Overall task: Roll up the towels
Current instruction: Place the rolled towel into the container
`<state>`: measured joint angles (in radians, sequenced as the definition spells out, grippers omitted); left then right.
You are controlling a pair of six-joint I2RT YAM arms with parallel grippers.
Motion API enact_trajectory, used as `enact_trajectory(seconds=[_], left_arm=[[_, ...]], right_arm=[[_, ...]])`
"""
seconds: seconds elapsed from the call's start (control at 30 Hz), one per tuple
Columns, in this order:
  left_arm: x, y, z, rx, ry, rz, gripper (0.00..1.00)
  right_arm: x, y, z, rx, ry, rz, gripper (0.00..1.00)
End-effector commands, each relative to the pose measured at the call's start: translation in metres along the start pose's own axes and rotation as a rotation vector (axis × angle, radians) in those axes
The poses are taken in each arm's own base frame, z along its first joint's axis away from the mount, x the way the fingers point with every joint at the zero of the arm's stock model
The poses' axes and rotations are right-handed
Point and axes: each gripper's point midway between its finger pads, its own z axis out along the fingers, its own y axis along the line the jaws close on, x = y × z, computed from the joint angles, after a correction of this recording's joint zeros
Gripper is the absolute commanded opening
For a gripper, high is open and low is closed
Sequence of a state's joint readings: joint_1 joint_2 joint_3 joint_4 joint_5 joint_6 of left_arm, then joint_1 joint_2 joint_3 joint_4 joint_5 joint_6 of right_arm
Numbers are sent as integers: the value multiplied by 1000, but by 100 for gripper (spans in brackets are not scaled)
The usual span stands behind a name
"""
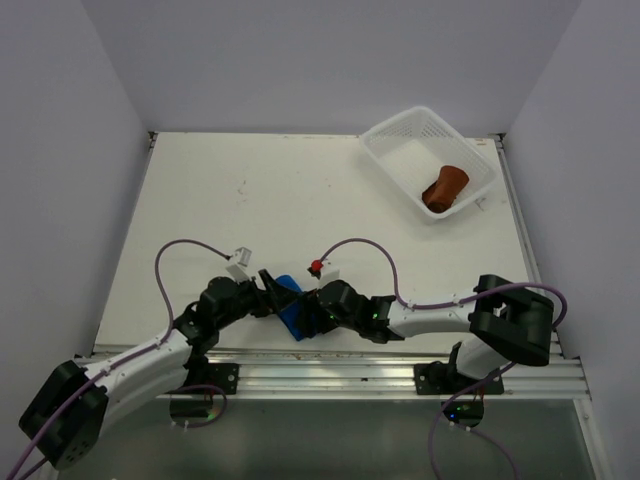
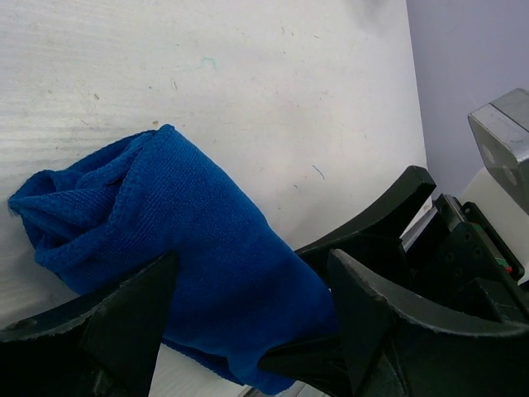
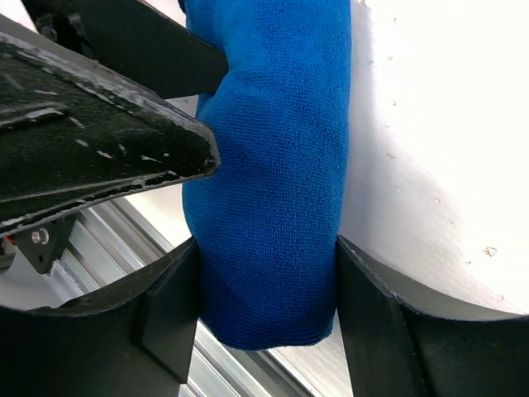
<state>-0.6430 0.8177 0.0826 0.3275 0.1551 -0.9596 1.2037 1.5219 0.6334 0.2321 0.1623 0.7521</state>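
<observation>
The bright blue soft cloth towel (image 1: 292,306), already a tight cylinder, lies on the white tabletop (image 1: 250,200) well apart from the white plastic mesh basket (image 1: 420,150), diagonally nearer the arms. The left end effector (image 2: 248,322) and right end effector (image 3: 269,306) each pinch it from opposite sides, probably to stop the roll springing open. The rust-brown rolled cloth towel (image 1: 445,187) rests inside the basket, seemingly finished.

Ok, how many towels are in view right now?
2. The blue towel lies rolled at the near table edge, with the left gripper and right gripper closed on it. The rust-brown towel sits in the white basket, far right. No others show.
</observation>
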Motion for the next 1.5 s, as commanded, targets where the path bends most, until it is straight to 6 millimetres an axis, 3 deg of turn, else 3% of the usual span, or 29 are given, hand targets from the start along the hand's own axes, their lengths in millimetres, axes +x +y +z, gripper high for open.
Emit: enact_trajectory(seconds=[0.0, 0.57, 0.73, 0.8, 1.0, 1.23, 1.47], left_arm=[[59, 73, -20, -214, 154, -43, 78], [31, 65, -25, -256, 50, -36, 78], [24, 64, -29, -278, 29, -31, 79], [10, 58, -31, -288, -20, -18, 79], [-20, 54, -44, -379, -106, 8, 80], [-49, 37, -57, -371, -210, 29, 81], [-59, 27, -57, -362, -223, 59, 81]], right_arm=[[11, -6, 4, 24, 49, -12, 62], [24, -5, 13, 156, 104, -118, 55], [22, -1, 12, 219, 106, -176, 46], [24, -4, 11, 260, 108, -205, 38], [22, -7, 7, 310, 95, -210, 27], [16, -20, -3, 381, 88, -228, 22], [4, -35, -13, 486, 64, -273, 13]])
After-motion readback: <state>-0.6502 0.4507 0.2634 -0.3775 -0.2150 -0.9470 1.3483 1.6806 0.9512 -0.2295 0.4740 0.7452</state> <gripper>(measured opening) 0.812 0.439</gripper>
